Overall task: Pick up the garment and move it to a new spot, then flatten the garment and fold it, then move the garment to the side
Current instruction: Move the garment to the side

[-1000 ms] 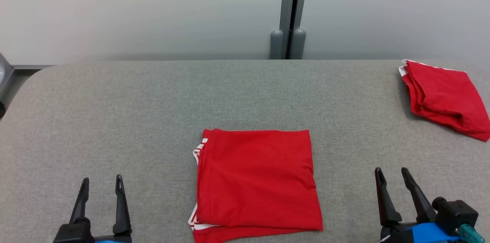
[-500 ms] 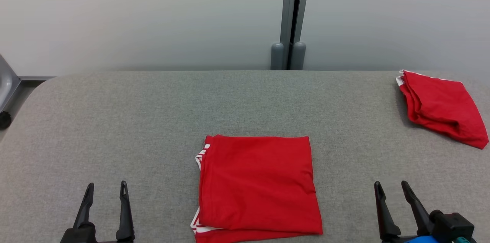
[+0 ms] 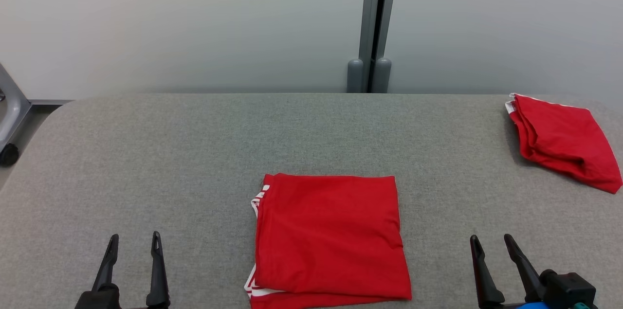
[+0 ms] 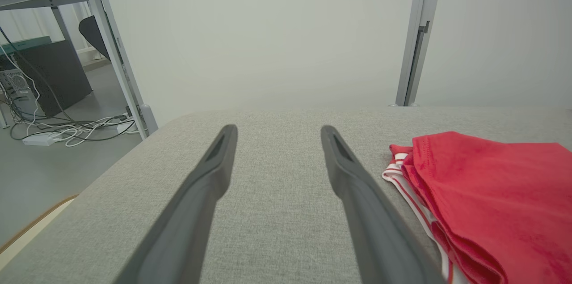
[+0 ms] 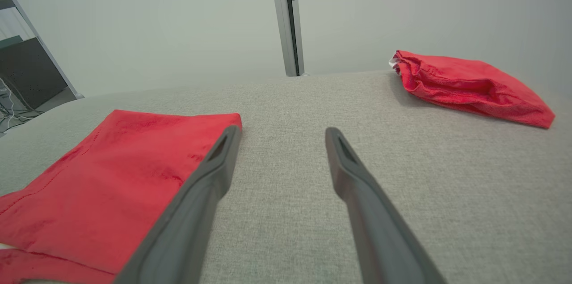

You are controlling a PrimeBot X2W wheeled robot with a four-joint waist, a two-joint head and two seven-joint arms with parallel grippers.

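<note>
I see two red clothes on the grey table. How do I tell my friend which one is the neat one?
Find the big grey fabric-covered table before the pale wall. At the middle of its near side lies the square-folded red cloth garment. Unlike the rumpled red cloth bundle at the far right, it lies flat, with white stripes peeking out on its left edge.

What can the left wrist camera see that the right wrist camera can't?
Left wrist camera's own: the left gripper, open and empty, and the table's pale wooden edge. Right wrist camera's own: the right gripper, open and empty, and a second red garment bunched up towards the table's far side. Both share: the folded red garment lying flat, the grey table and the metal post at the wall.
</note>
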